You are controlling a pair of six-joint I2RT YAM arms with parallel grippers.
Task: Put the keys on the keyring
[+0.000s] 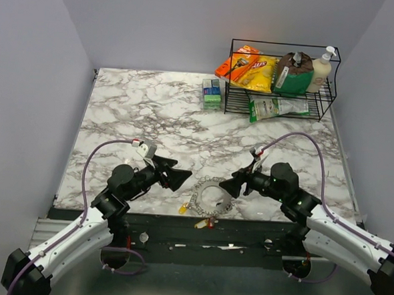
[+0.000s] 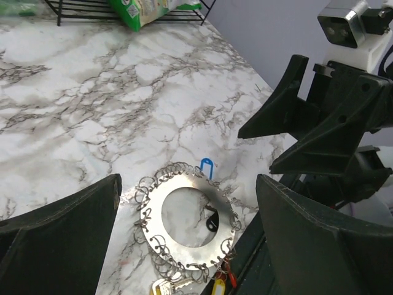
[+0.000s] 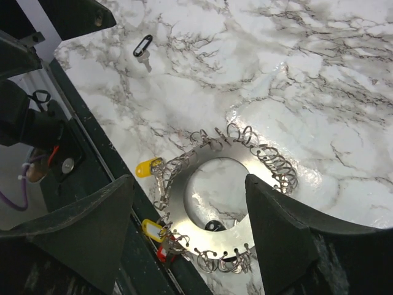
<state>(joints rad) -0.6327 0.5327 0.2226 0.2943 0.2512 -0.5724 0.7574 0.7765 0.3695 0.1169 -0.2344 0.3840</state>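
Keyring [image 1: 211, 196] lies flat at the lower centre of the frame by the near table [image 1: 152, 111] edge, keys [image 1: 183, 208] around it. Left gripper [image 1: 182, 177] and right gripper [image 1: 227, 186] hang beside it, both spread, holding nothing.

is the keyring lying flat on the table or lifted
Lying flat: the keyring rests on the table, left gripper and right gripper both open, neither holding it.

Marble table [image 1: 152, 111]: keyring [image 1: 211, 196], keys [image 3: 147, 167] fanned round it, lies flat at the front edge between the two pairs of jaws; lone key [image 3: 142, 50] apart; wire rack [image 1: 239, 100] and small boxes [image 1: 211, 93] well beyond the jaws.
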